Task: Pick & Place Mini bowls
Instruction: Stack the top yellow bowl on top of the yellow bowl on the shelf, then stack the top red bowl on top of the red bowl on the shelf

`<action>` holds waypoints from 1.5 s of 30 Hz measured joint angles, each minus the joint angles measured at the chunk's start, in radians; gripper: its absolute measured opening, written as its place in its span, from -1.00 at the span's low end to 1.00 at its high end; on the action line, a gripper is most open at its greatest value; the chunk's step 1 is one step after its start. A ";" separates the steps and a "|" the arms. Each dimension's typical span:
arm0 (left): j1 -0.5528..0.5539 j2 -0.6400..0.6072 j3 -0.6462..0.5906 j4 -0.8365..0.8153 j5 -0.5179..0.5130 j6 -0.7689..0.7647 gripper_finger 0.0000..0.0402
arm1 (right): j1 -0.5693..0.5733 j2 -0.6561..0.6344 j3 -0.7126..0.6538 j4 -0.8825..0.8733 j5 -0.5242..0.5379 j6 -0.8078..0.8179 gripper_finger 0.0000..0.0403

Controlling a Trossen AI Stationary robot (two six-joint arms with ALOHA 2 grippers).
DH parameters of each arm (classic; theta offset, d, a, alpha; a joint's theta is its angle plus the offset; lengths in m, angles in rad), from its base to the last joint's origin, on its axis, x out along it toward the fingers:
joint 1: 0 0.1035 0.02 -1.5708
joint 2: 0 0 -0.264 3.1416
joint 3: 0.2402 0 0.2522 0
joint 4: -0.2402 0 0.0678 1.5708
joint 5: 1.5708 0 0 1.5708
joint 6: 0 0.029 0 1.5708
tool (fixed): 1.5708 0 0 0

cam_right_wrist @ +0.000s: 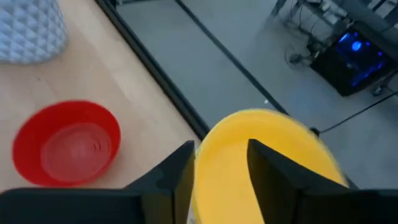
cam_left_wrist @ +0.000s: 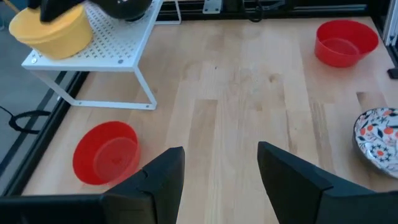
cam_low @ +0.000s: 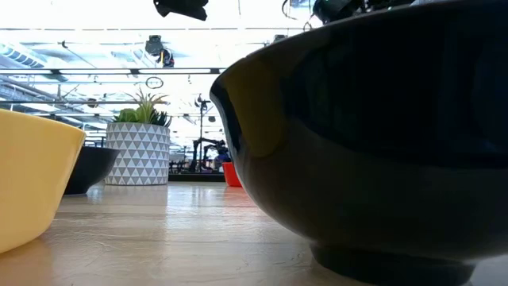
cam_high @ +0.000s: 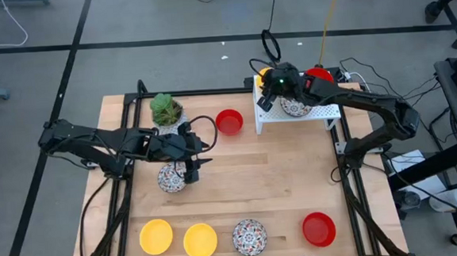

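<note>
My right gripper [cam_high: 267, 87] [cam_right_wrist: 221, 146] is open over the far left corner of a white rack [cam_high: 321, 113]. It stands right above a yellow mini bowl [cam_right_wrist: 292, 155] [cam_left_wrist: 53, 31] that sits on that corner. A patterned bowl [cam_high: 295, 105] and a red bowl [cam_high: 318, 76] also stand on the rack. My left gripper [cam_high: 203, 160] [cam_left_wrist: 221, 155] is open, level above the table's middle left, just right of a patterned bowl [cam_high: 170, 179] that rests on the wood. A red bowl [cam_high: 230, 121] [cam_left_wrist: 106, 152] stands between the rack and a plant. My right gripper has just let go of the yellow bowl and is leaving it, with its fingers [cam_right_wrist: 180, 171] apart over the rim on the bowl's table-left side [cam_right_wrist: 208, 149]. Whether either finger touches the bowl, I cannot tell.
Along the near edge stand two yellow bowls [cam_high: 156, 236] [cam_high: 200, 240], a patterned bowl [cam_high: 249, 236] and a red bowl [cam_high: 320, 228]. A potted plant [cam_high: 166, 109] stands at the far left. Bare wood lies in the table's middle [cam_high: 271, 173]. A dark frame borders the table.
</note>
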 joint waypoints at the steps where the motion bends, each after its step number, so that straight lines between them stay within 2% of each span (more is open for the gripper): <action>1: 0.000 0.000 0.000 0.000 0.000 -0.010 0.03 | 0.005 -0.014 0.000 0.001 0.000 0.001 -0.27; 7: 0.000 0.013 -0.009 -0.014 0.000 0.013 0.03 | 0.071 -0.112 0.000 -0.013 -0.006 -0.008 -0.21; 17: 0.034 0.114 -0.079 0.056 -0.027 0.126 0.03 | 0.267 -0.218 0.000 -0.099 -0.027 -0.045 -0.29; 27: 0.156 0.324 -0.081 0.113 -0.038 0.203 0.03 | 0.443 -0.236 -0.005 -0.132 -0.024 0.014 -0.30; 37: 0.292 0.471 -0.079 0.272 -0.043 0.382 0.03 | 0.526 -0.236 -0.064 -0.138 -0.021 0.037 -0.30; 45: 0.385 0.529 -0.078 0.390 0.097 0.393 0.03 | 0.545 -0.236 -0.076 -0.142 -0.021 0.037 -0.30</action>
